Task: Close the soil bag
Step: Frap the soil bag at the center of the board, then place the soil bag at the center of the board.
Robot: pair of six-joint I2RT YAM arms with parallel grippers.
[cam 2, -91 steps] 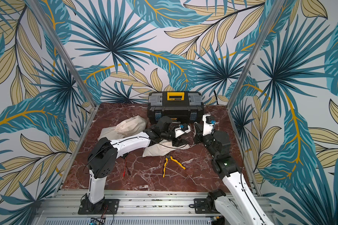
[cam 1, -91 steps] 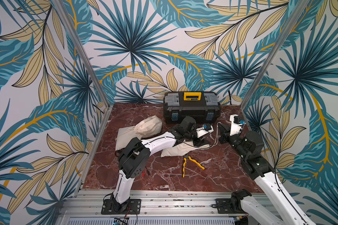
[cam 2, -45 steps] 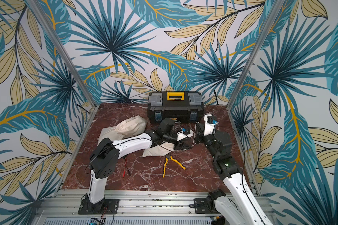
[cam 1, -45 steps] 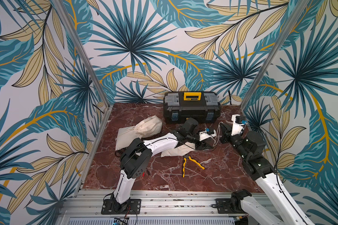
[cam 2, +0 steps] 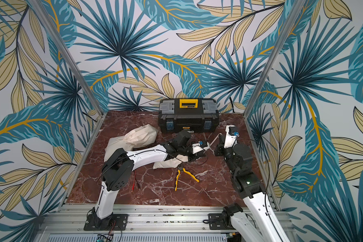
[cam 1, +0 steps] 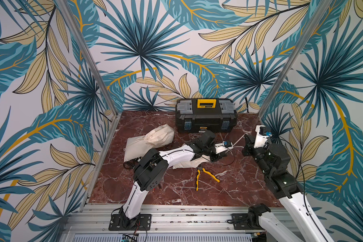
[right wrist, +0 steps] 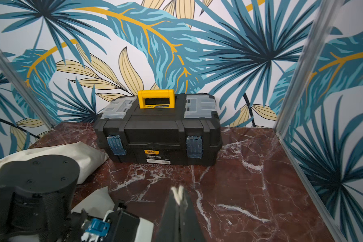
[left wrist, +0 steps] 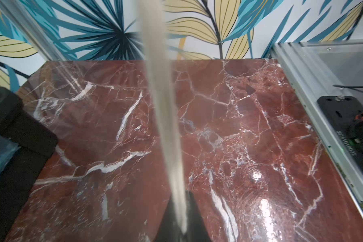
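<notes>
Drawstring (left wrist: 166, 125): straight between both grippers.
Left gripper (left wrist: 181, 228): closed on drawstring; should anchor firmly.
Right gripper (right wrist: 179, 199): closed on drawstring end; should pull steadily away from soil bag (cam 1: 187, 164).

Black toolbox (cam 1: 205, 120) by wall, yellow pliers (cam 1: 210, 176) nearer.

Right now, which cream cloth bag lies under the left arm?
The flatter cream cloth bag beside the yellow-handled pliers; the plump one lies apart.
</notes>
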